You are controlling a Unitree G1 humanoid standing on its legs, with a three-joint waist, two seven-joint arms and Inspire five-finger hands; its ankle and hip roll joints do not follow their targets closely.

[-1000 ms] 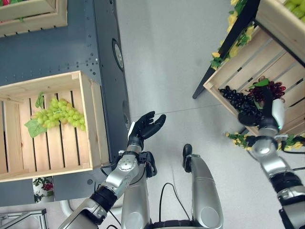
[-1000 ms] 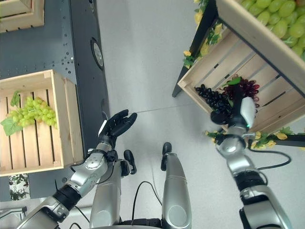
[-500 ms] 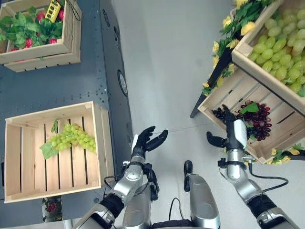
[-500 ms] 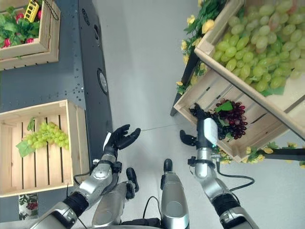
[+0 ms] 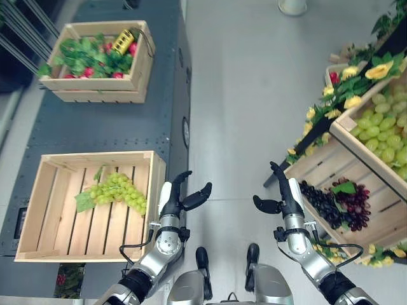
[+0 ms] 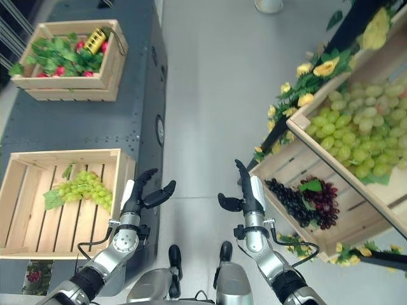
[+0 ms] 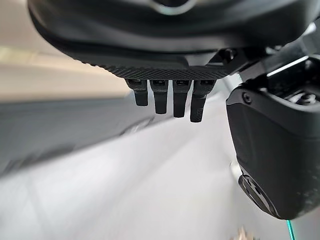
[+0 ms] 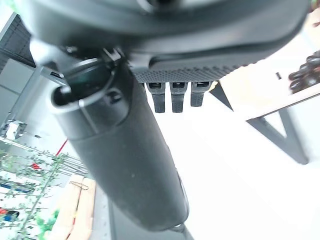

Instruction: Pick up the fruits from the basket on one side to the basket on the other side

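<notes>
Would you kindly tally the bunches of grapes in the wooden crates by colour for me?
Green bunches lying singly: 1, in the left crate
Black bunches: 1, in the lower right crate
Dark red bunches: 1, beside the black one
Heaps of green grapes: 1, in the upper right crate, bunches uncountable
Total: 3 bunches and 1 heap

Mock fruit shop; wooden produce crates (image 5: 95,203)

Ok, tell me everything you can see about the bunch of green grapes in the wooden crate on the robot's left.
The green grapes are one pale yellow-green bunch with a leaf at one end, lying flat on the slatted bottom of an open, light wooden crate that stands on a dark grey platform. Nothing else is in that crate. Neither robot hand touches them; the left robot hand hangs open beside the crate.
</notes>
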